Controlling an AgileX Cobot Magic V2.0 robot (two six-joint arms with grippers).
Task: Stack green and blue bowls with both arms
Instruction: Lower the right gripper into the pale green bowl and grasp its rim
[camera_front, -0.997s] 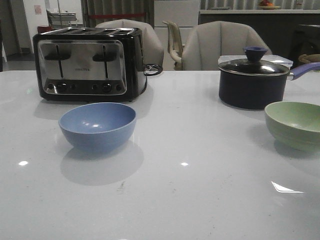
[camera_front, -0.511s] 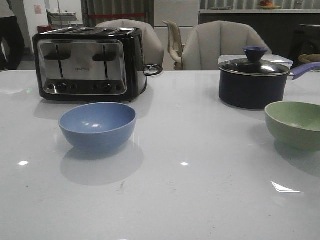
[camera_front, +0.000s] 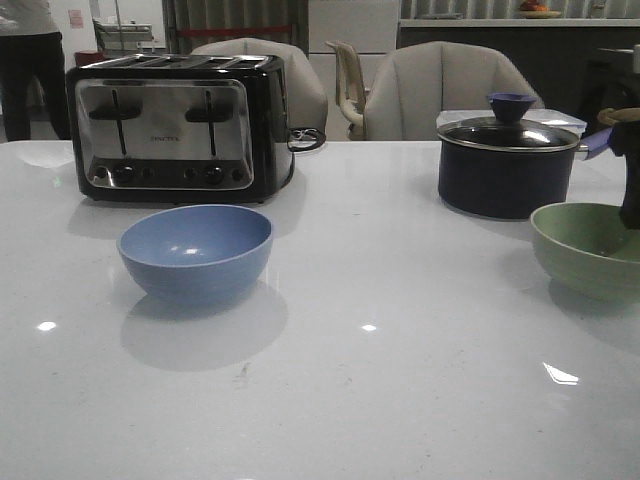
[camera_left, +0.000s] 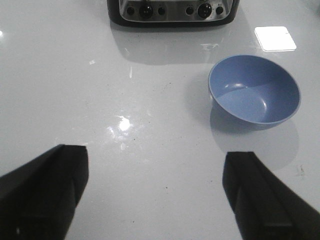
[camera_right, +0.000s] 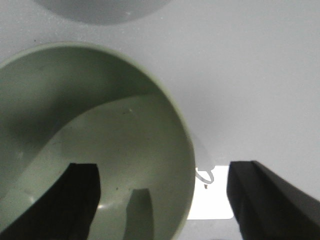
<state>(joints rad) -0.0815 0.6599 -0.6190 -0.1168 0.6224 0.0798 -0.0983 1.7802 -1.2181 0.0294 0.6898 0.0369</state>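
The dusty blue bowl (camera_front: 195, 252) stands upright on the white table (camera_front: 400, 380), left of centre, in front of the toaster. The pale green bowl (camera_front: 588, 248) stands upright at the right edge. My right gripper (camera_front: 632, 212) shows as a dark shape over the green bowl's right side. In the right wrist view the right gripper (camera_right: 162, 202) is open and straddles the green bowl's (camera_right: 90, 140) rim, one finger over the inside and one outside. My left gripper (camera_left: 155, 200) is open and empty above bare table, short of the blue bowl (camera_left: 255, 92) and to one side of it.
A black and chrome toaster (camera_front: 175, 125) stands at the back left. A dark lidded saucepan (camera_front: 505, 160) with a purple-blue handle stands just behind the green bowl. Chairs stand beyond the table's far edge. A person stands at the far back left.
My right arm has come into the front view at the right edge, over the green bowl, which is now shaded. Both bowls have not moved. A person has walked in at the back left.
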